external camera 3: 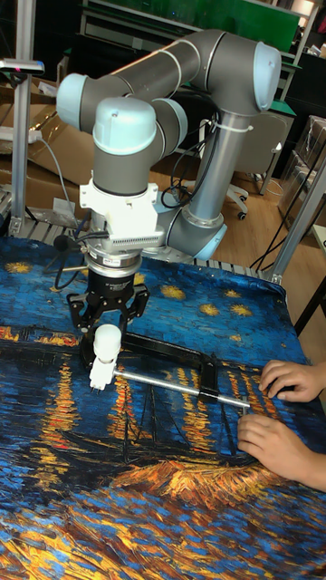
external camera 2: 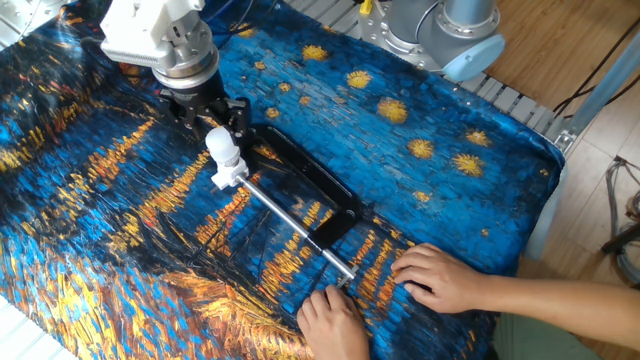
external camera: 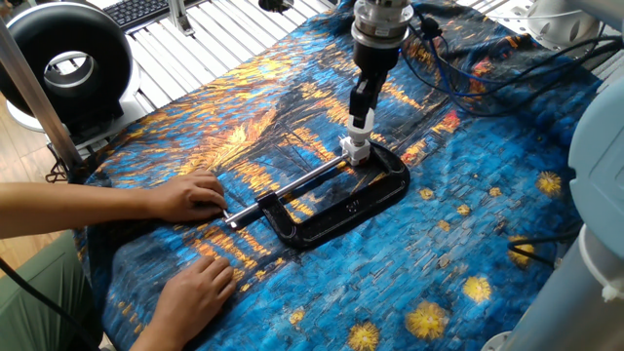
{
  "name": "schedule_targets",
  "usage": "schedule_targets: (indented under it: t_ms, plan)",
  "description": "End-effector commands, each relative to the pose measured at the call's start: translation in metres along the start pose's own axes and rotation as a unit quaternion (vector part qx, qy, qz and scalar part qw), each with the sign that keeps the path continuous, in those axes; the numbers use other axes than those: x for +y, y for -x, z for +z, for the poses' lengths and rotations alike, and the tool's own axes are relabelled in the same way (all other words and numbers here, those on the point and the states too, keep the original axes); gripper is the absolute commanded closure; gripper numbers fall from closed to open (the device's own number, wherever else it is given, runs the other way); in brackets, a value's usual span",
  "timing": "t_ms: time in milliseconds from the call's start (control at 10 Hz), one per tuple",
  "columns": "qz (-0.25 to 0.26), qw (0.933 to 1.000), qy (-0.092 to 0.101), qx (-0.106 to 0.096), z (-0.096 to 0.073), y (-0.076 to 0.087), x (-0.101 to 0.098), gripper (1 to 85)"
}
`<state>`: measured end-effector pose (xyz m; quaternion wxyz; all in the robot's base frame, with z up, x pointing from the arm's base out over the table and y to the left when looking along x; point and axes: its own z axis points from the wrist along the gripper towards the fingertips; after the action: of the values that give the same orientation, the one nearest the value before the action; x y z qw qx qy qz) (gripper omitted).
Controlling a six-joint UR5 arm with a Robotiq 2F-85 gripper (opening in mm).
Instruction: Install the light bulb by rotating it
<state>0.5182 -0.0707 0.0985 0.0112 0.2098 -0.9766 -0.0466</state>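
The hand (external camera 3: 106, 333) stands vertically over the bulb (external camera 3: 106, 343), its two fingers (external camera 2: 238, 112) spread on either side of the white globe. Whether the pads actually press on the glass cannot be told from any view; in the tall fixed view they appear to flank it with slight clearance. The bulb sits upright in a small white socket (external camera 2: 229, 176) held at the end of the clamp's steel rod (external camera 2: 290, 217), at the 10 o'clock end of the black clamp (external camera 2: 315, 195) in the other fixed view, on the cloth-covered surface (external camera 2: 430, 190).

Hazards from this position:

1. Cross-threading. If the wrist axis is not in line with the bulb neck, rotation will likely jam the thread or tilt the bulb.
2. Slip. A loose grip would let the fingers turn around the smooth globe without driving it.
3. Fixture rotation. Torque passes into the clamp. One of the person's hands (external camera 2: 438, 278) rests just beside the rod's far end at 5 o'clock, the other (external camera 2: 332, 322) below it; if they release, the clamp may swing on the cloth.
4. Overtightening may crack the glass.

Not determinable:

- The screw neck and the depth of thread engagement are too small to make out.
- Finger-to-glass contact is unclear in every view.
- Socket mounting details are unresolved.
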Motion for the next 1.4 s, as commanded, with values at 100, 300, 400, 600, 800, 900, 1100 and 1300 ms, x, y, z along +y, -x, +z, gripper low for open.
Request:
schedule_targets:
  t_ms: [100, 300, 400, 600, 800, 900, 1100, 1300]
  plan:
    - [0.002, 1.0000, 0.002, -0.006, -0.001, 0.003, 0.004, 31.0]
    - [0.006, 1.0000, 0.000, -0.007, -0.002, 0.003, 0.005, 33.3]
    - [0.009, 0.9999, -0.001, -0.009, -0.003, 0.004, 0.006, 35.3]
    - [0.017, 0.9998, -0.005, -0.009, -0.004, 0.004, 0.008, 38.0]
    - [0.032, 0.9994, -0.010, -0.013, -0.004, 0.005, 0.006, 39.0]
    - [0.044, 0.9988, -0.013, -0.015, -0.004, 0.006, 0.004, 39.3]
    - [0.067, 0.9974, -0.018, -0.020, -0.004, 0.008, 0.002, 41.3]
    - [0.076, 0.9964, -0.020, -0.032, -0.004, 0.014, 0.002, 41.7]
